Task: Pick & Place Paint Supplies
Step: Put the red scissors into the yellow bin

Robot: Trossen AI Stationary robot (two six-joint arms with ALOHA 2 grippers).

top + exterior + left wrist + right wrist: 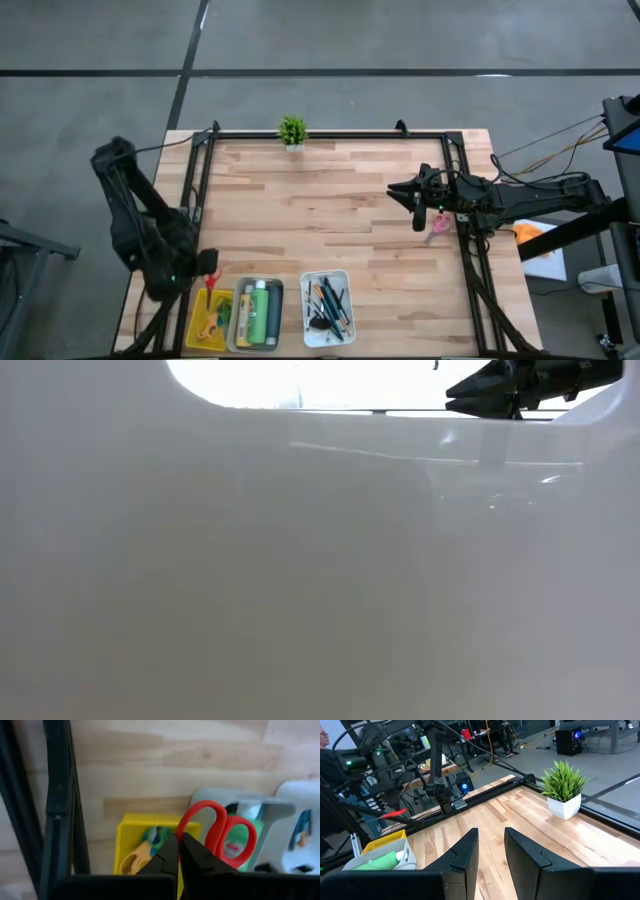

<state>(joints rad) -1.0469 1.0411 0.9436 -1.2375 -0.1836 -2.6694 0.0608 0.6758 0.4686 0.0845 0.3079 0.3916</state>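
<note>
Scissors with red plastic loop handles (220,832) hang clenched between the shut fingers of the left gripper (179,851), blades pinched and handles sticking out past the fingertips. In the high view the left gripper (205,268) sits at the bench's near left corner, right over the end of a yellow rectangular tray (208,320), with the scissors (211,280) showing as a small red spot at its tip. Inside that yellow tray (131,831) lie more small scissors, one pair with orange handles (134,859) and one with blue-green handles (156,834). Just beside it along the near edge stands a grey rectangular tray (256,314) holding yellow, green and dark blue paint bottles (259,310), then a white rectangular tray (327,307) filled with thin dark brushes and pencils (329,303). The wooden bench (330,210) is bare across its middle. A small green potted plant in a white pot (292,131) stands at the far edge. The right gripper (417,212) waits near the right edge, well apart from the trays, its fingers (465,852) parted a little and grasping nothing; pink-handled scissors (440,223) lie on the bench just beside it
</note>
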